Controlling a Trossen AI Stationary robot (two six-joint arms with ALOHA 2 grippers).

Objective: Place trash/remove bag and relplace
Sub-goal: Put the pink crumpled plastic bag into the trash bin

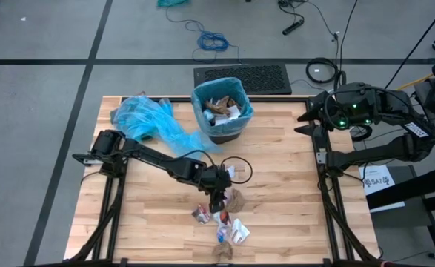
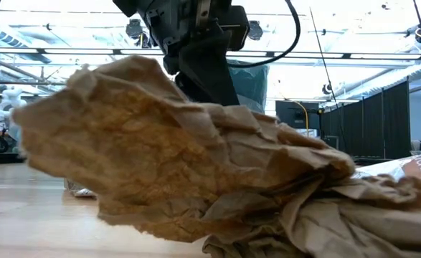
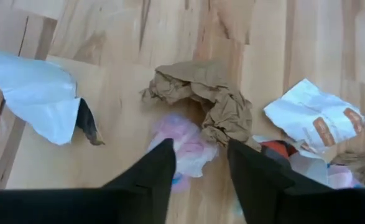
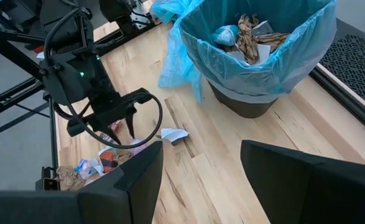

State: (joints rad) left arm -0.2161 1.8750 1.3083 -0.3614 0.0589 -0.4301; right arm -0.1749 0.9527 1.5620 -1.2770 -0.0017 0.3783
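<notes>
The left hand (image 3: 198,163) hangs low over the trash (image 1: 223,216) strewn on the tabletop (image 1: 291,215), its fingers parted and empty astride a pink scrap (image 3: 183,140) beside a brown paper wad (image 3: 210,99), seemingly lined up for a pick. The right hand (image 4: 201,174) waits wide open by the lined bin (image 1: 221,110) (already part-filled), leaving it room.

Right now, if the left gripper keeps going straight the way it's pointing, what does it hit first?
Most likely the pink scrap, lying on the table between the open jaws of the left gripper; the brown paper wad lies just beyond.
</notes>
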